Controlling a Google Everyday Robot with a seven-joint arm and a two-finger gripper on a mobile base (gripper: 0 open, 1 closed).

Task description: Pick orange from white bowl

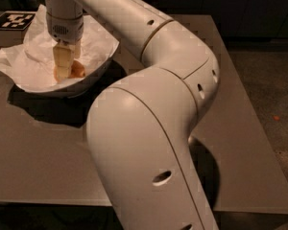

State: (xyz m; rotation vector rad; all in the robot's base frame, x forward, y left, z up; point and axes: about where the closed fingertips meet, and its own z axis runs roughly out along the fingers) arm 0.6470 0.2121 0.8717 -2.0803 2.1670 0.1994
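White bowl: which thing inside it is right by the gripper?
The orange, the only round, orange-coloured thing in the white bowl, right beside the gripper; everything else there is crumpled white paper.

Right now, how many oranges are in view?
1. The orange sits inside the white bowl, partly behind the gripper, which reaches down into the bowl at it. More could be hidden under the paper lining or behind the arm.
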